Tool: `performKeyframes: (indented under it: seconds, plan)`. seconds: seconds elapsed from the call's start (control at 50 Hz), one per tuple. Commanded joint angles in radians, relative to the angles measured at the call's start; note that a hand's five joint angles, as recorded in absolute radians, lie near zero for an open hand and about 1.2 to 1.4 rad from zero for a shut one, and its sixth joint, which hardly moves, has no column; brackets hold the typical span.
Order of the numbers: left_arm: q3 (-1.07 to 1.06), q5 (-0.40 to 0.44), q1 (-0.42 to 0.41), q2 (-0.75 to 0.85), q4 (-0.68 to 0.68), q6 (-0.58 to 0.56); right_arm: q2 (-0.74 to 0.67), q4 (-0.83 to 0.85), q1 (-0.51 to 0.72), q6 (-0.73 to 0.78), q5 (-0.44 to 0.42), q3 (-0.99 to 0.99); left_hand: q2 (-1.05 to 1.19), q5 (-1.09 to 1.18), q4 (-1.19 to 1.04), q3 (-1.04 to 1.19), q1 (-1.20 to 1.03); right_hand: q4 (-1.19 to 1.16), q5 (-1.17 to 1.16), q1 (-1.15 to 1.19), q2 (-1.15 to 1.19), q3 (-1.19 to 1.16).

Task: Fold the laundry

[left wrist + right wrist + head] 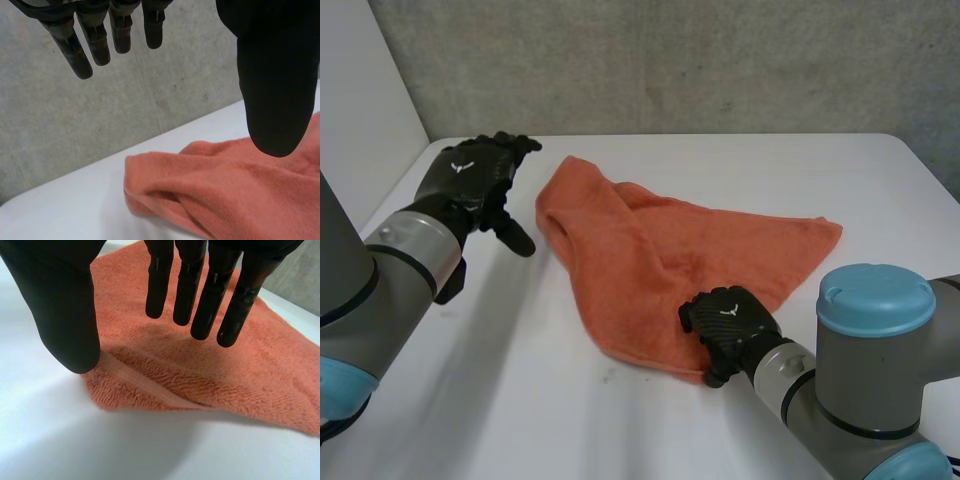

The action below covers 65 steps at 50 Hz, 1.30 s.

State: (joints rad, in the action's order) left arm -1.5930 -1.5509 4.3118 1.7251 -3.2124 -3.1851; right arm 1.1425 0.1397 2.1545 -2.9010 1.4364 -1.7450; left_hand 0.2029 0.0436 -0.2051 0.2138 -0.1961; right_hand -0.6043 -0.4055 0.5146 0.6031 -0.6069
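Note:
An orange towel (660,250) lies rumpled on the white table (500,400), with a fold running along its left side. My left hand (470,180) hovers open just left of the towel's far left corner (150,180), fingers (95,45) and thumb (275,75) spread above it and touching nothing. My right hand (728,318) is at the towel's near edge. In the right wrist view its fingers (200,290) hang straight above the towel (210,370), and its thumb (60,305) comes down at the hemmed near edge. Nothing is pinched between them.
A grey concrete wall (670,60) stands behind the table. The table's right edge (920,160) runs past the towel's right corner. Bare tabletop lies to the left of the towel and in front of it.

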Motion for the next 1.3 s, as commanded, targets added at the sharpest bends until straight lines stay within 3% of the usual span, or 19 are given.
performKeyframes:
  seconds: [0.02,0.22,0.3,0.44,0.58,0.66,0.8,0.92,0.94,1.0,1.04,1.06,1.2,1.3]
  plan:
    - [-0.047,0.0,0.0,0.004,0.0,0.001,-0.004,-0.006,0.001,-0.001,-0.001,-0.014,0.002,-0.013,0.0,-0.009,-0.009,-0.091,-0.116,0.181,0.092,-0.089]
    - [-0.107,0.0,-0.001,0.011,-0.004,0.001,-0.033,-0.002,-0.004,-0.001,0.003,-0.014,0.014,-0.002,-0.011,0.003,-0.02,-0.188,-0.213,0.278,0.189,-0.186]
    - [-0.133,0.002,-0.01,0.011,-0.023,0.002,-0.056,0.021,-0.012,0.0,0.012,-0.001,0.037,0.022,-0.035,0.026,-0.044,-0.791,-0.815,0.881,0.792,-0.788]
    - [-0.153,0.005,-0.063,0.08,-0.076,0.002,-0.038,0.061,-0.013,0.0,0.013,0.019,0.055,0.039,-0.052,0.044,-0.061,-0.792,-0.816,0.882,0.793,-0.789]
    - [-0.137,0.044,-0.119,0.209,-0.099,0.002,0.091,0.074,-0.036,-0.007,0.03,0.01,0.116,0.101,-0.114,0.105,-0.123,-0.792,-0.816,0.882,0.793,-0.789]
    - [-0.114,0.09,-0.135,0.264,-0.124,0.002,0.135,0.087,-0.042,-0.05,0.032,-0.007,0.166,0.151,-0.164,0.155,-0.173,-0.792,-0.816,0.882,0.793,-0.789]
    - [-0.03,0.091,-0.171,0.365,-0.15,0.001,0.233,0.078,-0.047,-0.178,0.03,-0.018,0.231,0.215,-0.229,0.22,-0.238,-0.792,-0.816,0.882,0.793,-0.789]
    - [0.042,0.083,-0.184,0.43,-0.156,0.005,0.259,0.074,-0.051,-0.185,0.022,-0.033,0.251,0.236,-0.249,0.24,-0.258,-0.792,-0.816,0.882,0.793,-0.789]
    - [0.101,0.08,-0.187,0.479,-0.165,0.01,0.26,0.074,-0.051,-0.187,0.022,-0.036,0.426,0.41,-0.424,0.415,-0.433,-0.792,-0.816,0.882,0.793,-0.789]
    - [0.117,0.077,-0.187,0.493,-0.169,0.013,0.258,0.074,-0.053,-0.187,0.022,-0.036,0.498,0.483,-0.496,0.487,-0.505,-0.792,-0.816,0.882,0.793,-0.789]
    - [0.169,0.068,-0.187,0.534,-0.187,0.014,0.253,0.074,-0.053,-0.178,0.024,-0.033,1.038,1.022,-1.036,1.027,-1.045,-0.792,-0.816,0.882,0.793,-0.789]
    - [0.185,0.052,-0.187,0.541,-0.201,0.014,0.253,0.074,-0.053,-0.178,0.024,-0.033,1.192,1.177,-1.19,1.181,-1.199,-0.792,-0.816,0.882,0.793,-0.789]
    - [0.179,-0.078,-0.179,0.481,-0.205,-0.006,0.105,0.003,-0.079,-0.09,0.019,0.03,1.193,1.178,-1.191,1.182,-1.2,-0.792,-0.816,0.882,0.793,-0.789]
    - [0.148,-0.072,-0.176,0.453,-0.205,-0.057,-0.049,-0.064,-0.084,0.017,0.033,0.139,1.193,1.178,-1.191,1.182,-1.2,-0.792,-0.816,0.882,0.793,-0.789]
